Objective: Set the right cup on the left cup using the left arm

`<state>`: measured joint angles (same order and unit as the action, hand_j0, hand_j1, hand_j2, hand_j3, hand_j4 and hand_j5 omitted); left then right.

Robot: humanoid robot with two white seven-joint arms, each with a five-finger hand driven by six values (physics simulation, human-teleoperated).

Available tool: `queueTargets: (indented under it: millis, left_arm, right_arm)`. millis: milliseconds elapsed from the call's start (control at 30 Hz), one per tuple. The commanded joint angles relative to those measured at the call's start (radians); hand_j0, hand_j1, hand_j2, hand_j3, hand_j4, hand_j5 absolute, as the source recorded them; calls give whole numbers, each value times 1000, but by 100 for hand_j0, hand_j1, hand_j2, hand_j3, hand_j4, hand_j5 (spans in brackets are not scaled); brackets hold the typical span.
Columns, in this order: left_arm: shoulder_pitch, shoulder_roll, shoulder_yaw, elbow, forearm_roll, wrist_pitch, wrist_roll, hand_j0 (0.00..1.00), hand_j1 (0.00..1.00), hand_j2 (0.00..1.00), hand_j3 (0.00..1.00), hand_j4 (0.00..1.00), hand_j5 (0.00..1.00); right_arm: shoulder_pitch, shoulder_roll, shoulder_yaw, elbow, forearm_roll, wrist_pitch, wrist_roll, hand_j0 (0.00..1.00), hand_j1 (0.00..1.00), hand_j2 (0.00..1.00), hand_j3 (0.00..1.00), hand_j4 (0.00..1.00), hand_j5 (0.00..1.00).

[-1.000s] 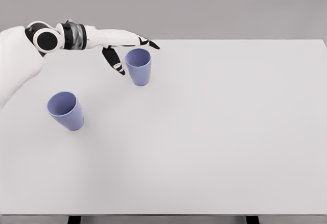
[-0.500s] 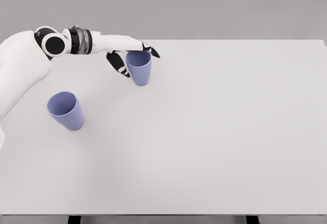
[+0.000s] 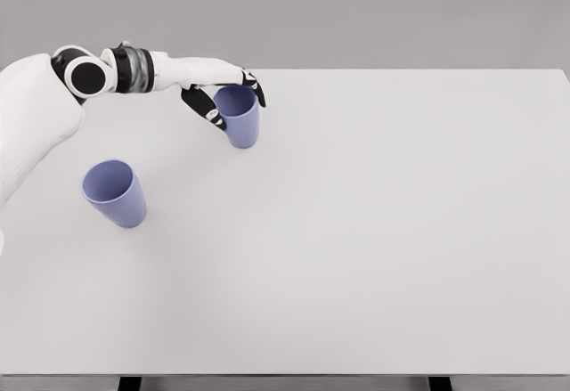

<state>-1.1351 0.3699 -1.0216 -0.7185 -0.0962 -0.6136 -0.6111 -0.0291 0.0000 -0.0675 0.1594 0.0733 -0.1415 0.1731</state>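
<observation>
Right cup (image 3: 239,118) upright, mouth up, apparently clasped by left hand (image 3: 223,95); left cup (image 3: 114,192) apart.

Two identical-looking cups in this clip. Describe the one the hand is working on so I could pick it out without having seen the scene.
Start from the white table and look to its far edge, a little left of the middle, where the white arm reaches in. The right cup stands there, blue-violet and open end up, with the left hand wrapped around its rim. The left cup looks the same but stands alone, nearer the camera and further left.
</observation>
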Motion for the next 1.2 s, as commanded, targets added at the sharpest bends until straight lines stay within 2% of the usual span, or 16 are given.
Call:
queueTargets:
  millis: [0, 100, 333, 567, 967, 1167]
  left_arm:
    - [0, 3, 5, -12, 10, 3, 0, 65, 65, 65, 65, 65, 65]
    - [-2, 6, 25, -33, 12, 3, 0, 65, 65, 65, 65, 65, 65]
    - [-2, 153, 11, -226, 102, 3, 0, 64, 64, 64, 64, 64, 64]
    - [0, 365, 5, -441, 202, 3, 0, 64, 64, 64, 64, 64, 64]
    - [12, 676, -9, -719, 358, 3, 0, 64, 64, 64, 64, 64, 64]
    - [6, 785, -8, -783, 398, 3, 0, 64, 64, 64, 64, 64, 64]
  right_arm:
    - [-2, 0, 0, 0, 0, -1, 0, 100, 100, 100, 100, 100, 100]
    - [0, 0, 0, 0, 0, 0, 0, 100, 100, 100, 100, 100, 100]
    - [0, 0, 0, 0, 0, 0, 0, 100, 100, 100, 100, 100, 100]
    - [-2, 0, 0, 0, 0, 0, 0, 100, 100, 100, 100, 100, 100]
    - [0, 0, 0, 0, 0, 0, 0, 100, 100, 100, 100, 100, 100]
    - [0, 0, 0, 0, 0, 0, 0, 100, 100, 100, 100, 100, 100]
